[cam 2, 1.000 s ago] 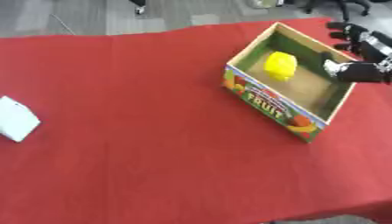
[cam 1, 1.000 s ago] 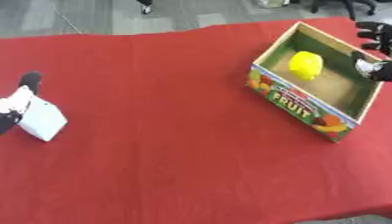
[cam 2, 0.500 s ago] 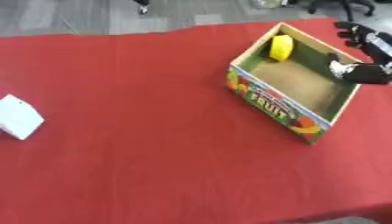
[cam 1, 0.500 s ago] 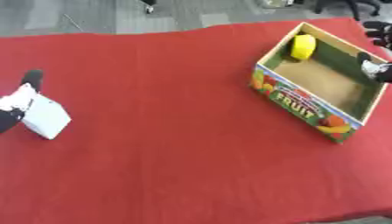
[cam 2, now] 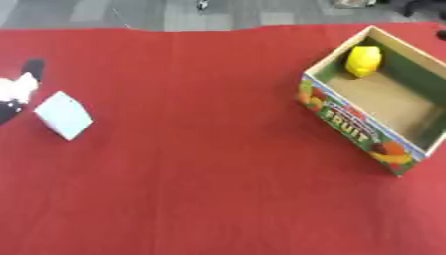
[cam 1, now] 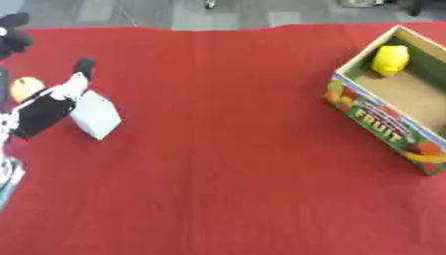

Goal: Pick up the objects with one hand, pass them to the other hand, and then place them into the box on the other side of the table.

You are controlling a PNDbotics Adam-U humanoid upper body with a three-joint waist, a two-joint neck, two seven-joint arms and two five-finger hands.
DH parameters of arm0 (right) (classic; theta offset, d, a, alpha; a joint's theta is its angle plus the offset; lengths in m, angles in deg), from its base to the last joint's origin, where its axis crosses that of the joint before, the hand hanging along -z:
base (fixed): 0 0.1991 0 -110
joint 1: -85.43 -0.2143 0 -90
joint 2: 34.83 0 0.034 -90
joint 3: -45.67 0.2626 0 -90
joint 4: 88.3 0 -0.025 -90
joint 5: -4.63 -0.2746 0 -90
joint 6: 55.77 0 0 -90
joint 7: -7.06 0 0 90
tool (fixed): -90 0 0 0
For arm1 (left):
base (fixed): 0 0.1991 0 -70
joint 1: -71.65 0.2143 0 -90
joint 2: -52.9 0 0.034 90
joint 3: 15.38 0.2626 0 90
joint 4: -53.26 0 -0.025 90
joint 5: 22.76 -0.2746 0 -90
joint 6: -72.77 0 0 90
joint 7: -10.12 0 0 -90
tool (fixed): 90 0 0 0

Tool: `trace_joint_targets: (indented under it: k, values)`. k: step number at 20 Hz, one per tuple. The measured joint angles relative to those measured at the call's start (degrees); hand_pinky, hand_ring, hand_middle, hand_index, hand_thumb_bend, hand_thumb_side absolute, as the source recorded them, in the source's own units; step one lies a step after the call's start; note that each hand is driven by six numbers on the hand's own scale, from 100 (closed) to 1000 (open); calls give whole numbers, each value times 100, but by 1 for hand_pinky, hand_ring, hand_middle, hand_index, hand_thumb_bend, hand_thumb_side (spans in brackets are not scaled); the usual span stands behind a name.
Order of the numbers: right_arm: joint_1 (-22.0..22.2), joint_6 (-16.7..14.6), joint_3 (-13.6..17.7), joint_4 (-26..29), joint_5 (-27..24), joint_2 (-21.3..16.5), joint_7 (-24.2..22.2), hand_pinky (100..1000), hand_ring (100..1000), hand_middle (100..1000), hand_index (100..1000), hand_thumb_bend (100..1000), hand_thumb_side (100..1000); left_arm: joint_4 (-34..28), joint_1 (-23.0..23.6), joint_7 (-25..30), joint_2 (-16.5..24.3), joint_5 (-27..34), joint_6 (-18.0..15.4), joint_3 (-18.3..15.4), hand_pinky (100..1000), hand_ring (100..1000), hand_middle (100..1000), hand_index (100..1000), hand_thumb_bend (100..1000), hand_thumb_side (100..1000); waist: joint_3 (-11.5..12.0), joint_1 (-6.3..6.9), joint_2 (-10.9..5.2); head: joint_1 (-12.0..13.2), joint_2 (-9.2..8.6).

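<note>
The robot's left hand [cam 1: 48, 107] is above and beside a pale blue-white box [cam 1: 94, 114] on the red-covered table [cam 1: 226, 149], not touching it. Far to its right, a yellow rounded object [cam 2: 363, 61] lies inside the open cardboard fruit box [cam 2: 348, 124].

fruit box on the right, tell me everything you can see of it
The fruit box is an open-topped cardboard carton on the red tablecloth at the right side, set askew to the table edge. Its long outer wall carries bright fruit pictures and the word FRUIT; the inner walls look dark green and the floor plain brown. One yellow object lies in its far corner, against the walls. The rest of the floor is bare. Nothing else touches the box, but the robot's right hand is near it.
</note>
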Motion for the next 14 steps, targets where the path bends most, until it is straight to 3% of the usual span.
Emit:
trace_joint_targets:
  k: [5, 14]
  values:
    - [43, 206, 1, 456, -180, 49, -129, 922, 1000, 978, 960, 100, 512, -2, -134, 737, 276, 595, 512, -125, 720, 662, 611, 860, 477, 674, 5, 49, -47, 168, 44]
    - [46, 353, 0, 672, -154, 49, -133, 920, 1000, 972, 957, 100, 514, -6, -512, 2247, 1124, 1400, 1360, 9, 776, 728, 677, 869, 608, 677, -4, 108, -68, 203, 64]
